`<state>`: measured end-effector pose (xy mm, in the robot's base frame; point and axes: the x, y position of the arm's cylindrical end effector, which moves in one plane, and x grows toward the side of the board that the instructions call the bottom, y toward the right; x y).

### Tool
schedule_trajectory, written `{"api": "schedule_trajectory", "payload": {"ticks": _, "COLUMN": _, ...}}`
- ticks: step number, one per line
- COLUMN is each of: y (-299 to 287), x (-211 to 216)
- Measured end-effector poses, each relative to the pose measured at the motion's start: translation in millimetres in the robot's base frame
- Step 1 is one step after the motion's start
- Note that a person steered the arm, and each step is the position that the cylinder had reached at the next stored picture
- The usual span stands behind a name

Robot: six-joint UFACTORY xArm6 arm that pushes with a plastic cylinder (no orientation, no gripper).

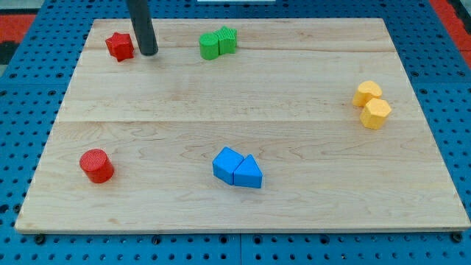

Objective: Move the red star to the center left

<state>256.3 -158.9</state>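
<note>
The red star (119, 46) lies near the top left corner of the wooden board (243, 147). My tip (148, 52) stands just to the star's right, a small gap away. The rod rises out of the view's top.
Two green blocks (218, 43) sit together at the top middle. A red cylinder (96, 165) lies at the lower left. A blue cube and blue triangle (238, 168) touch at the bottom middle. Two yellow blocks (372, 104) sit at the right edge.
</note>
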Motion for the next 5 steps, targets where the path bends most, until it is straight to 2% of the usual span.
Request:
{"api": "schedule_trajectory", "payload": {"ticks": 1, "y": -11.4, "x": -41.2}}
{"api": "schedule_trajectory", "payload": {"ticks": 2, "y": -56.0, "x": -6.6}}
{"api": "schedule_trajectory", "payload": {"ticks": 4, "y": -61.0, "x": 139.6}}
{"api": "schedule_trajectory", "payload": {"ticks": 5, "y": -61.1, "x": 118.1}}
